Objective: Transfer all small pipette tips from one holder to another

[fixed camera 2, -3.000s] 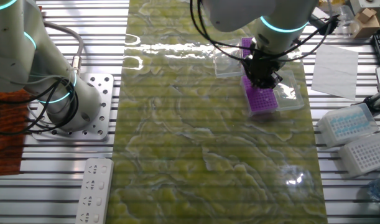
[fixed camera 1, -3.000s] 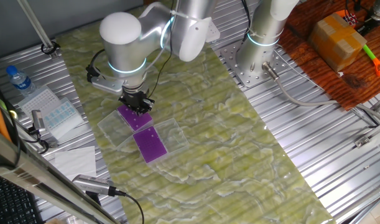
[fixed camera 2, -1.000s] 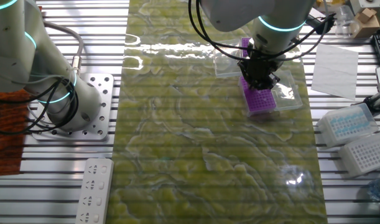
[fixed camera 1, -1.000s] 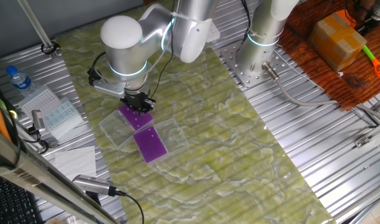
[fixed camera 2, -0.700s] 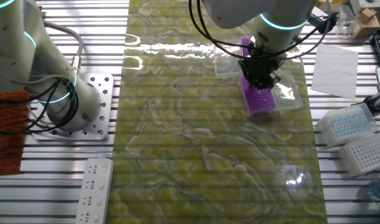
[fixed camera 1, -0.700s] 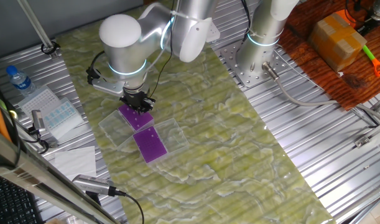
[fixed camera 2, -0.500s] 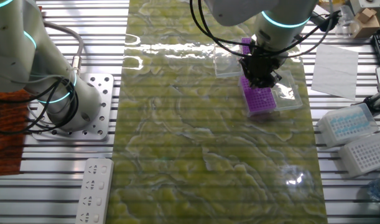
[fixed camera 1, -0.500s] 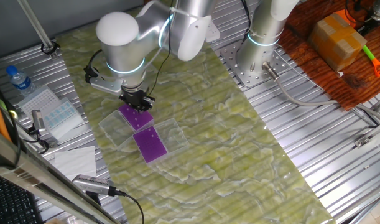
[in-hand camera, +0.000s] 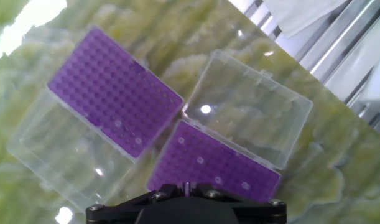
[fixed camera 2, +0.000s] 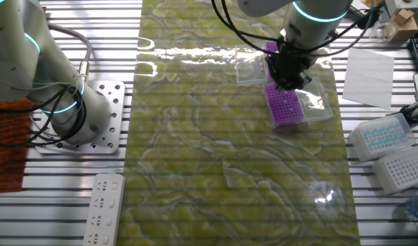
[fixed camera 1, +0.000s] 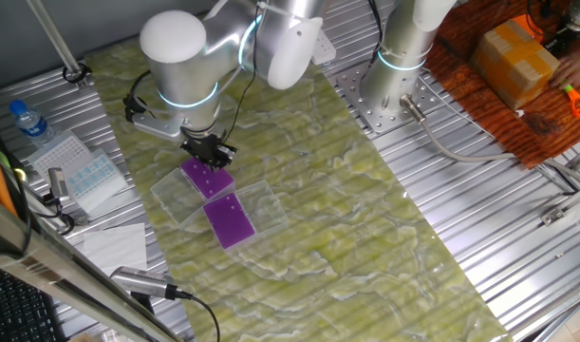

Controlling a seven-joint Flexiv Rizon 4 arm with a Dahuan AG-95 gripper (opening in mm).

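The small pipette tips (in-hand camera: 200, 160) show as a few pale dots on the nearer purple plate (in-hand camera: 214, 163), and a few more dot the other purple plate (in-hand camera: 115, 93). Your gripper (in-hand camera: 188, 185) hovers right over them, fingers basically together, can't tell if it's holding one.

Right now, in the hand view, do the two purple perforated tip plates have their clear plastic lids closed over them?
No: both purple plates lie uncovered, each clear lid hinged open flat beside it.
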